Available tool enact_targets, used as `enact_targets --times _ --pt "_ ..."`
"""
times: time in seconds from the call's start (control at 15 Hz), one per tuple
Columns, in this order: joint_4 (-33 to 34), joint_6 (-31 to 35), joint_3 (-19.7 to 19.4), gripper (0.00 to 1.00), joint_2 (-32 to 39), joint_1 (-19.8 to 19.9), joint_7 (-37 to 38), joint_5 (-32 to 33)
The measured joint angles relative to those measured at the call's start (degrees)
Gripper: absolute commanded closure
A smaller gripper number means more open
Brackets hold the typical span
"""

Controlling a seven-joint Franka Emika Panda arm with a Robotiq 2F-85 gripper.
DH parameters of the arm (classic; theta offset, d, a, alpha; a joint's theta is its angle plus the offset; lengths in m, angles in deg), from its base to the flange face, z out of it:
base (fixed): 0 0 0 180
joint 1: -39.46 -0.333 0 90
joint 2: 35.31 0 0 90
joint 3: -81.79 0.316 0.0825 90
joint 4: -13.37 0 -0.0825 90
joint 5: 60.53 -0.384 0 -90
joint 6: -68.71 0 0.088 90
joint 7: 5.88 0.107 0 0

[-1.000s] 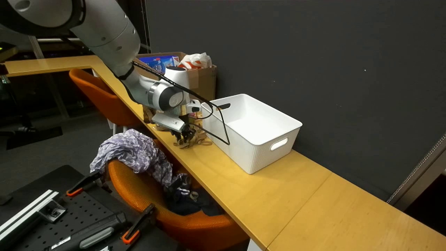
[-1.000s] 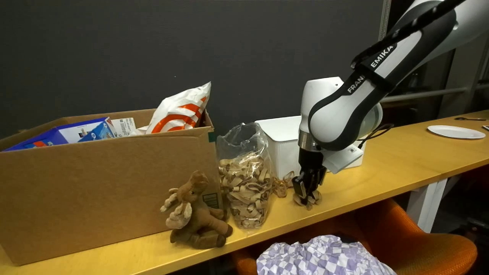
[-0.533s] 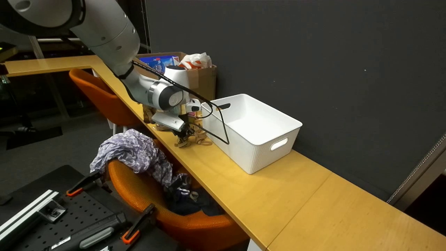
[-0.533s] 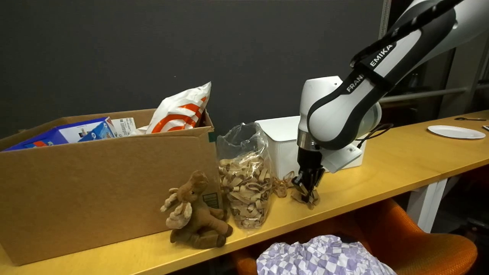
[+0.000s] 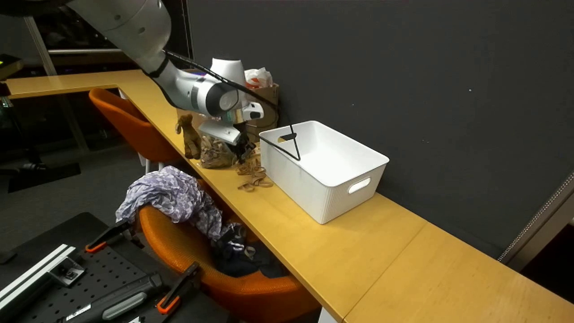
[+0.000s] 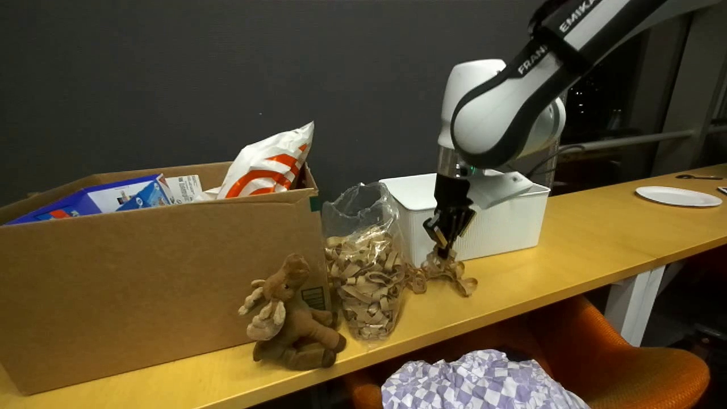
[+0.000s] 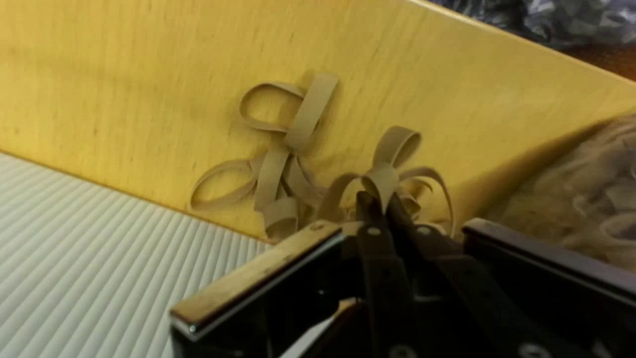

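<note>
My gripper (image 7: 381,211) is shut on a small bunch of tan rubber bands (image 7: 397,144); their loops fan out past the fingertips in the wrist view. In an exterior view the gripper (image 6: 445,254) points down beside the white bin (image 6: 500,227), outside its wall. More loose bands (image 7: 271,179) lie on the table under and beside the tips, against the bin's ribbed side. A clear plastic bag (image 6: 366,284) full of the same bands stands close by. Whether the lowest held loops touch the loose pile cannot be made out.
A brown plush moose (image 6: 298,326) sits by the bag, before a cardboard box (image 6: 159,295) holding packages. The table's edge runs near an orange chair (image 5: 264,291) with a checked cloth (image 5: 172,193) over it. A white plate (image 6: 679,196) lies farther along the table.
The gripper closed on bands at the table top, then rose and moved slightly toward the bag and bin with them. Some bands are left lying on the table where it was.
</note>
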Motion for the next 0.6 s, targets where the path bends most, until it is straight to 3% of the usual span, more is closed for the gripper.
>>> enact_targets --times 0.6 --pt "0.57 -11.11 -0.74 0.99 -18.74 -3.81 2.95 4.54"
